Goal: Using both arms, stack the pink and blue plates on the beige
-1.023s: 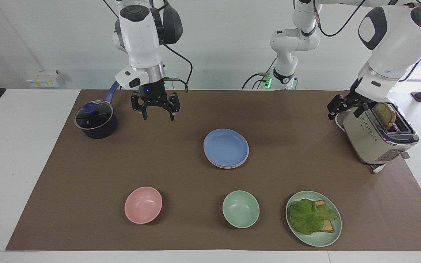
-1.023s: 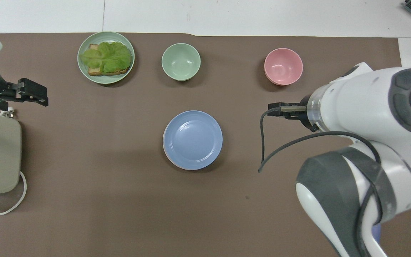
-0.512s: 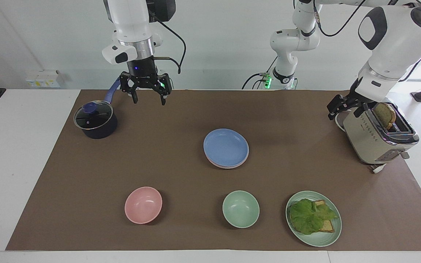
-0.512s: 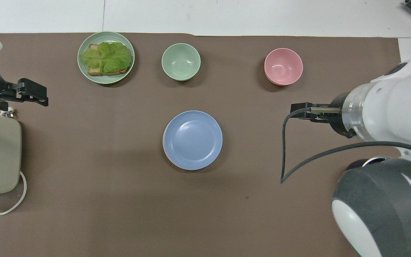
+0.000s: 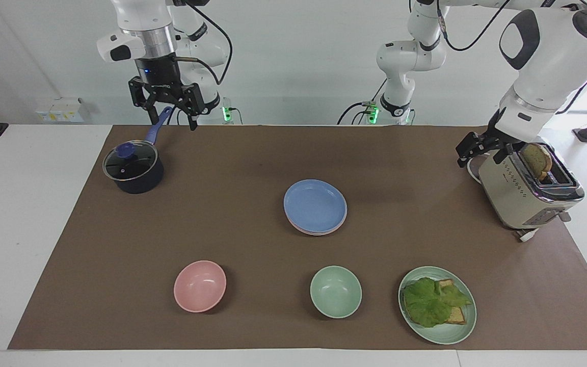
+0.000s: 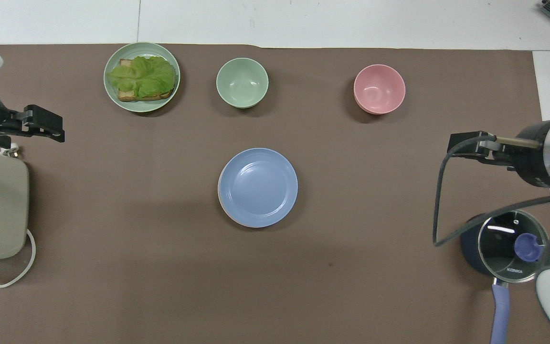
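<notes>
The right tool (image 5: 168,108) hangs high beside the pot (image 5: 133,173) at the right arm's end of the tabletop (image 5: 252,153), its two fingers spread apart and holding nothing. The left tool (image 5: 479,148) sits just beside the toaster (image 5: 528,191) at the left arm's end, also spread wide and empty; that arm waits.

Between them, well apart from both tools, the stack sits mid-tabletop. The blue plate (image 5: 315,205) is on top, and a thin pink plate (image 5: 319,230) rim shows just under its edge. The beige plate cannot be made out for sure in either view; it is probably at the bottom, hidden by the two above.

Farther from the robots lie a pink bowl (image 5: 199,286), a green bowl (image 5: 336,291) and a green plate (image 5: 444,334) with lettuce and toast.

Judged from this, the stacking looks done and the step in hand is clearing away. To do it well, each arm should keep its tool high and go straight to its own end, well clear of the stack, pot lid and toaster, so that nothing nudges the plates askew.
</notes>
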### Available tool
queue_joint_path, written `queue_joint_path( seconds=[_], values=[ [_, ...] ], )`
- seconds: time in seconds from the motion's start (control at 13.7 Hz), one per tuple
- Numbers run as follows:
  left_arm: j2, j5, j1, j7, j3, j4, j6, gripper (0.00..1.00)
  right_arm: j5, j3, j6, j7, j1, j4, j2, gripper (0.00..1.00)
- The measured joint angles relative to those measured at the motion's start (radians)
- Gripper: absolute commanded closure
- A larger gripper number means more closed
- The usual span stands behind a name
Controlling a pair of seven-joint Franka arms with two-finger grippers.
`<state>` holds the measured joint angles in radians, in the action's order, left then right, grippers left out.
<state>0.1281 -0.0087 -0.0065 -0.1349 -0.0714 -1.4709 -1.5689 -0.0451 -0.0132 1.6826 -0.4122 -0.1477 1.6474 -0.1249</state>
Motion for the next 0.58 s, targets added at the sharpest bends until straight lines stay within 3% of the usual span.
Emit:
queue_joint_path(
  seconds=[0.37,0.58],
  values=[
    [0.0,0.0,0.0,0.0,0.0,0.0,0.0,0.0,0.053,0.115,-0.077,0.182,0.002,0.0,-0.007,0.0],
    [0.0,0.0,0.0,0.0,0.0,0.0,0.0,0.0,0.06,0.136,-0.094,0.278,0.017,0.011,-0.006,0.0]
  ],
)
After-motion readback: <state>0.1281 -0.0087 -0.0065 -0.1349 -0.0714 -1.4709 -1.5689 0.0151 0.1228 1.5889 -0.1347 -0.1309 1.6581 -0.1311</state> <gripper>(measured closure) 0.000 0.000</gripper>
